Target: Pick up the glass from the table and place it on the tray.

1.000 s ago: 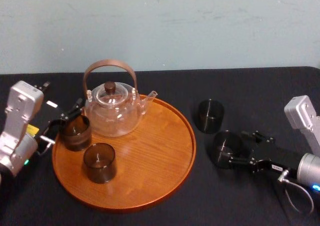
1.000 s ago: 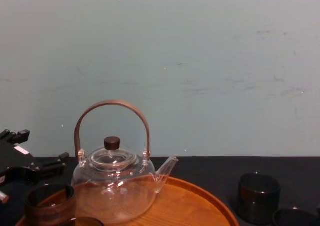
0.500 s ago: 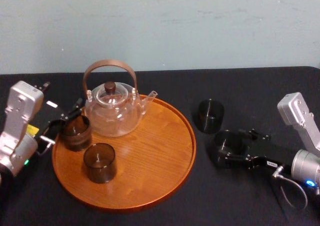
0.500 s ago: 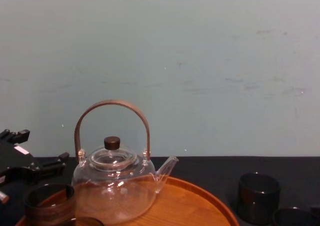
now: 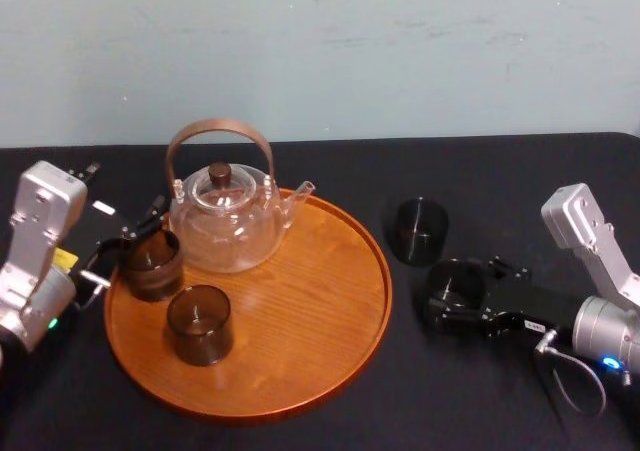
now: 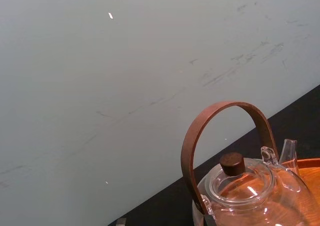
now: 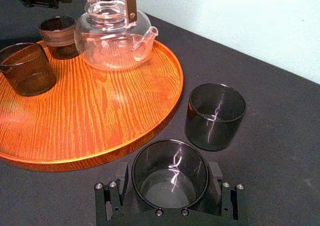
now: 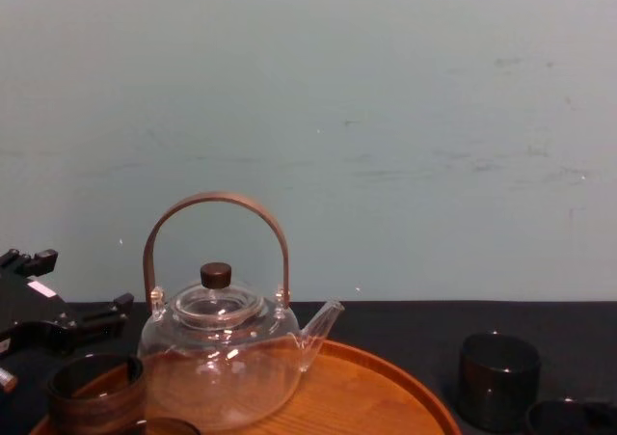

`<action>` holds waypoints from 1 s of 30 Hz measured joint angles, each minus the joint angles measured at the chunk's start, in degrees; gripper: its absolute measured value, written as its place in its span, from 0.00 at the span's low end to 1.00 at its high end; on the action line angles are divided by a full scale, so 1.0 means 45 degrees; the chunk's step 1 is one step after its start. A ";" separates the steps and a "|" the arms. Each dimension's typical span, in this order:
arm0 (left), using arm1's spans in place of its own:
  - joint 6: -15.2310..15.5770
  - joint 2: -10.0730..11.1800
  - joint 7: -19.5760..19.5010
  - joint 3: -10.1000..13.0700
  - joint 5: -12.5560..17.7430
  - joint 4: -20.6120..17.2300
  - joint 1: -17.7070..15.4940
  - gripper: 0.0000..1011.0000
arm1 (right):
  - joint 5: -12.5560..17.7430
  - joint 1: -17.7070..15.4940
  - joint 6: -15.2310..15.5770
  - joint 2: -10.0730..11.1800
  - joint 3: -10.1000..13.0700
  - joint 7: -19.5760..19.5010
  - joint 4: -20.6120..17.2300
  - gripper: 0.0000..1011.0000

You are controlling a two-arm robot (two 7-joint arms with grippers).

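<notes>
Right gripper (image 5: 455,296) low at right of the head view, held a little above the black table (image 5: 500,176) - jaws spread wide, one each side of the glass (image 7: 169,173), close beside its wall, not lifting it. Glass stands upright on the table, lower middle of the right wrist view, just off the tray (image 5: 380,271) rim and not on it. Second dark glass (image 5: 418,229) stands apart, just above it in the head view. Tray at centre-left holds the glass teapot (image 5: 225,221) and two brown cups - one (image 5: 150,264) near its left rim, one (image 5: 200,323) below that. Left gripper (image 5: 128,243) sits at the far left by the tray's rim next to the upper cup; its jaws are open.
</notes>
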 joint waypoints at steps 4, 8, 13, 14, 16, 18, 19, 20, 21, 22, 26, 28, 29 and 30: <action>0.0000 0.0000 0.0000 0.0000 0.0000 0.0000 0.0000 0.99 | -0.0028 0.0000 0.0070 -0.0016 -0.0020 -0.0073 0.0006 0.99; 0.0000 0.0000 0.0000 0.0000 0.0000 0.0000 0.0000 0.99 | -0.0139 -0.0005 0.0127 -0.0027 -0.0062 -0.0199 0.0009 0.99; 0.0000 0.0000 -0.0001 0.0000 0.0000 0.0000 0.0000 0.99 | -0.0186 -0.0004 0.0134 -0.0029 -0.0071 -0.0241 0.0007 0.99; 0.0000 0.0000 0.0001 0.0000 0.0000 0.0000 0.0000 0.99 | -0.0184 -0.0004 0.0134 -0.0029 -0.0070 -0.0240 0.0006 0.99; 0.0000 0.0000 0.0000 0.0000 0.0000 0.0000 0.0000 0.99 | -0.0176 -0.0003 0.0134 -0.0027 -0.0066 -0.0235 0.0005 0.99; 0.0000 0.0000 0.0000 0.0000 0.0000 -0.0001 -0.0001 0.99 | -0.0173 -0.0004 0.0134 -0.0026 -0.0063 -0.0232 0.0004 0.99; 0.0000 0.0000 0.0000 0.0000 0.0000 0.0000 -0.0001 0.99 | -0.0169 -0.0004 0.0133 -0.0025 -0.0060 -0.0227 0.0002 0.99; 0.0000 0.0000 0.0000 0.0000 0.0000 0.0000 0.0000 0.99 | -0.0166 -0.0005 0.0134 -0.0025 -0.0060 -0.0224 0.0002 0.98; 0.0000 0.0000 0.0000 0.0000 0.0000 0.0000 0.0000 0.99 | -0.0164 -0.0006 0.0134 -0.0024 -0.0059 -0.0221 0.0001 0.96; 0.0000 0.0000 0.0001 0.0000 0.0000 -0.0001 -0.0001 0.99 | -0.0158 -0.0006 0.0134 -0.0021 -0.0058 -0.0214 -0.0001 0.94; 0.0000 0.0000 0.0000 0.0000 0.0000 0.0000 0.0000 0.99 | -0.0142 -0.0010 0.0133 -0.0020 -0.0054 -0.0205 -0.0004 0.89; 0.0000 0.0000 0.0000 0.0000 0.0000 0.0000 -0.0001 0.99 | -0.0137 -0.0011 0.0133 -0.0020 -0.0051 -0.0203 -0.0006 0.89; -0.0001 0.0000 0.0000 0.0000 0.0000 0.0000 0.0000 0.99 | -0.0132 -0.0013 0.0132 -0.0019 -0.0049 -0.0201 -0.0006 0.89; 0.0000 0.0000 0.0000 0.0000 0.0000 0.0000 -0.0001 0.99 | -0.0129 -0.0013 0.0132 -0.0019 -0.0048 -0.0200 -0.0007 0.89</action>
